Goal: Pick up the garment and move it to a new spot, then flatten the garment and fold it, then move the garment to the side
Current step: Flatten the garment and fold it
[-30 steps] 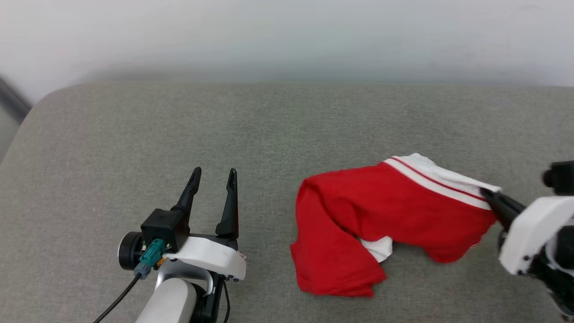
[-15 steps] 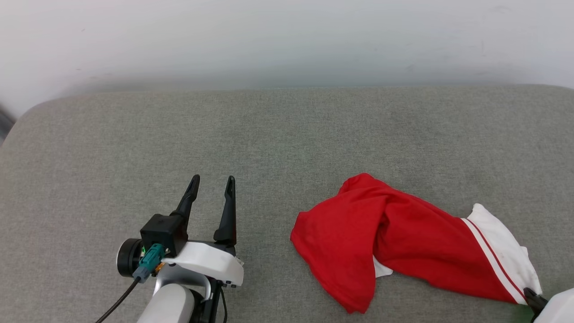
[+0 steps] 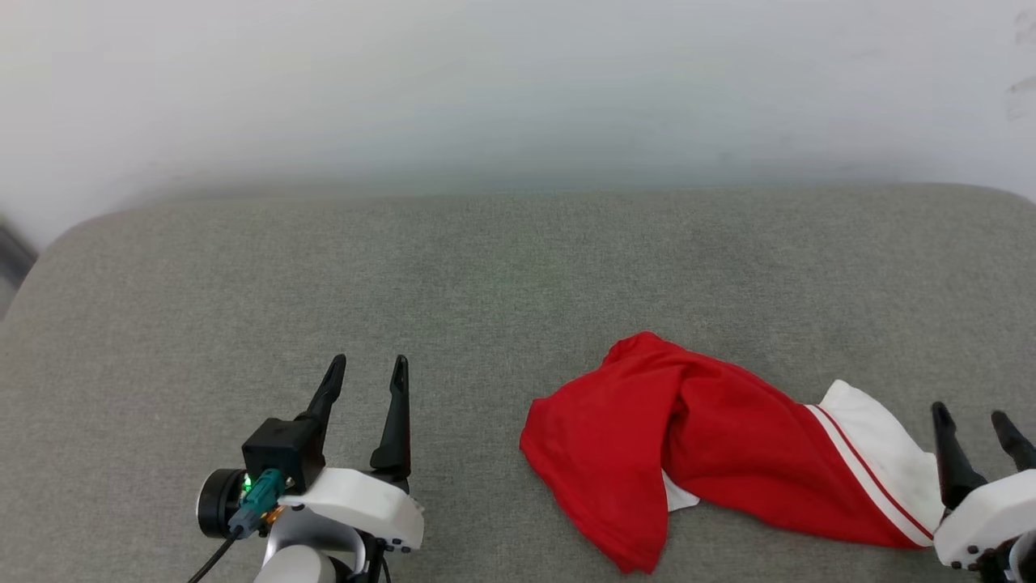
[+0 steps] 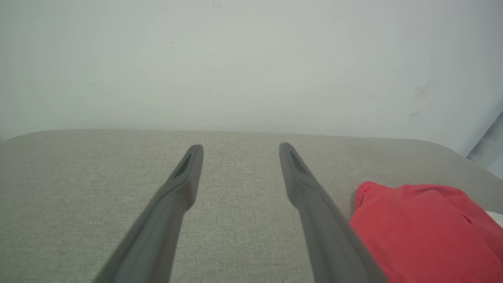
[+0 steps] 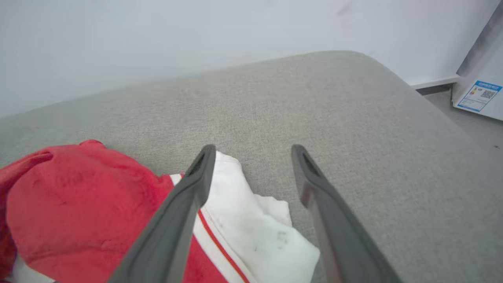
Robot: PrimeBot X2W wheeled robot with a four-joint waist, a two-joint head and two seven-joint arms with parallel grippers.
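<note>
On the grey cushion [image 3: 486, 267] the garment [image 3: 712, 437] lies just beside the right end effector [image 3: 969, 413] — jaws spread.

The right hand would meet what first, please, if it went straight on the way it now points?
Probably the bare cushion: the open right hand points past the white sleeve toward the wall, though how steeply it dips is unclear.

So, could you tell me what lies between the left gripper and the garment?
Nothing but bare grey upholstery: in the head view the stretch from the left gripper to the garment holds no object.
</note>
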